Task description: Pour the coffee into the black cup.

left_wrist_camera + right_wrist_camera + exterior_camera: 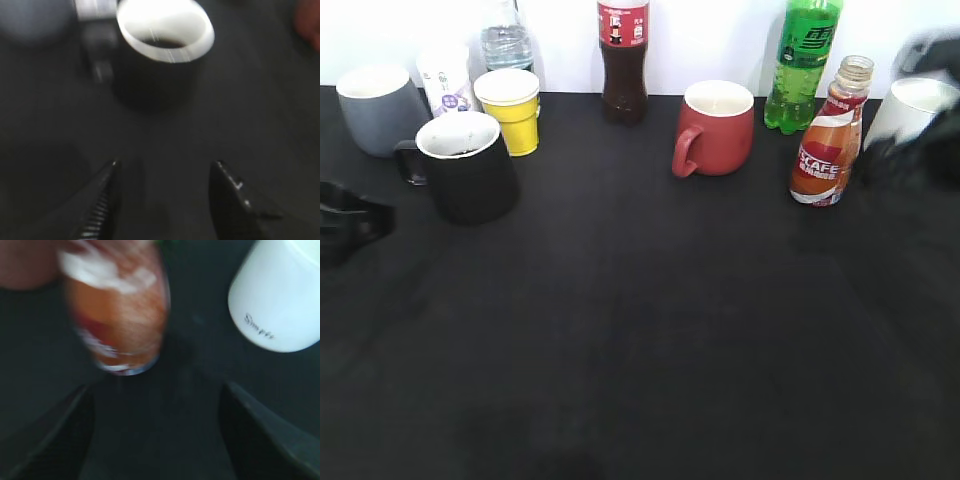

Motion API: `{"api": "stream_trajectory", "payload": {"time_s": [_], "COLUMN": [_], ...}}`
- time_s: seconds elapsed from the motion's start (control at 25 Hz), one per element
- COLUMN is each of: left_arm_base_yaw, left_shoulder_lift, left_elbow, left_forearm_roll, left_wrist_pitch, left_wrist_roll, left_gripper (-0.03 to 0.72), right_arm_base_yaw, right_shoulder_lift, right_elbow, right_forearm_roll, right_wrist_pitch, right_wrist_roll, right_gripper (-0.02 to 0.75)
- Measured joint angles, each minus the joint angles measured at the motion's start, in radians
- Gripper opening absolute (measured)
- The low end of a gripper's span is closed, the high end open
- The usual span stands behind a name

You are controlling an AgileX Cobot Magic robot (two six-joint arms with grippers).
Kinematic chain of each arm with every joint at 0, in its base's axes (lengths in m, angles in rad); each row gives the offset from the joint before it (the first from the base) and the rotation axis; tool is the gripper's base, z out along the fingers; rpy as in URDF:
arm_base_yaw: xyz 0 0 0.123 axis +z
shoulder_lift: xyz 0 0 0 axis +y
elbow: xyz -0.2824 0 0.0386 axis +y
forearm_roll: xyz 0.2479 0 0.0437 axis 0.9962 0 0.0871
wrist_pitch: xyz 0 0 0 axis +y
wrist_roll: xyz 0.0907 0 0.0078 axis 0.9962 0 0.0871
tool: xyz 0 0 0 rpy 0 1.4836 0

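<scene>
While a black table (650,340) fills most of the exterior view, a row of drinkware and bottles runs along its far edge against a white wall. Among the bottles, a green soda bottle (802,62) and a dark cola bottle (623,60) stand tallest at the back. Left of centre sits the black cup (470,167), upright, handle to the left, with a grey mug (380,108) behind it and a yellow paper cup (509,110) just beside its rim. A red mug (716,128) stands near the middle. On the right stands the coffee (830,135), uncapped and upright, next to a white mug (913,112). Blurred at the right edge, the right gripper (157,432) faces the coffee with jaws spread wide, holding nothing. At the left edge, the left gripper (165,200) points at the black cup, jaws likewise apart and empty.
</scene>
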Motion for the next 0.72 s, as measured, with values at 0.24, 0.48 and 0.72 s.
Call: {"api": "stream_trajectory", "payload": {"time_s": [0.24, 0.48, 0.72], "left_arm_base_yaw": [-0.091, -0.091, -0.091], "left_shoulder_lift": [-0.461, -0.828, -0.898], "left_elbow": [-0.128, -0.128, -0.02], "left_forearm_roll": [-0.046, -0.115, -0.13], "left_wrist_pitch": [0.614, 0.873, 0.882], "left_wrist_roll": [0.11, 0.256, 0.294], "left_gripper": [0.417, 0.393, 0.362], "right_arm_base_yaw": [0.115, 0.115, 0.115], "right_shoulder_lift": [-0.656, -1.202, -1.471], "right_elbow": [-0.003, 0.162, 0.231], "right_forearm_roll": [0.24, 0.324, 0.271], "right_wrist_pitch": [0.584, 1.05, 1.029], "right_wrist_roll": [-0.078, -0.158, -0.161], "right_gripper": [0.596, 0.596, 0.595]}}
